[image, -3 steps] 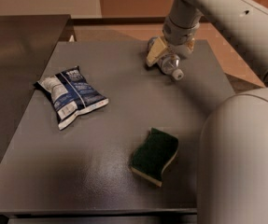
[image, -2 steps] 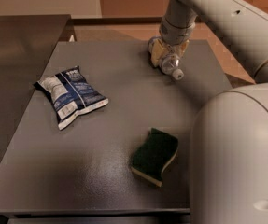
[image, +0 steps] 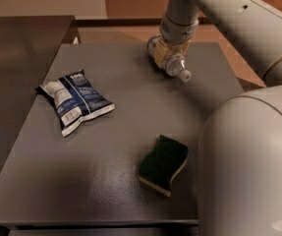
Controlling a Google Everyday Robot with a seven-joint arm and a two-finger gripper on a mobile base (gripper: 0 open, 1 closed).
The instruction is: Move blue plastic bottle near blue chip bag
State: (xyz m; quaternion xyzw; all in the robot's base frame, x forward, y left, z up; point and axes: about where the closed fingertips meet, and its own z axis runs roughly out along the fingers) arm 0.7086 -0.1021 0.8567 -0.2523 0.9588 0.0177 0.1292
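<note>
The blue plastic bottle is clear with a white cap pointing down-right, at the far middle of the grey table. My gripper comes down from the arm above and is shut on the bottle's body, holding it tilted just over the table top. The blue chip bag lies flat at the left of the table, well to the left of and nearer than the bottle.
A dark green sponge with a yellow base lies at the near middle of the table. My arm's large grey body fills the right foreground. A darker counter adjoins the table on the left.
My gripper has moved a little to the left and farther back with the bottle in it. The chip bag and sponge have not moved.
</note>
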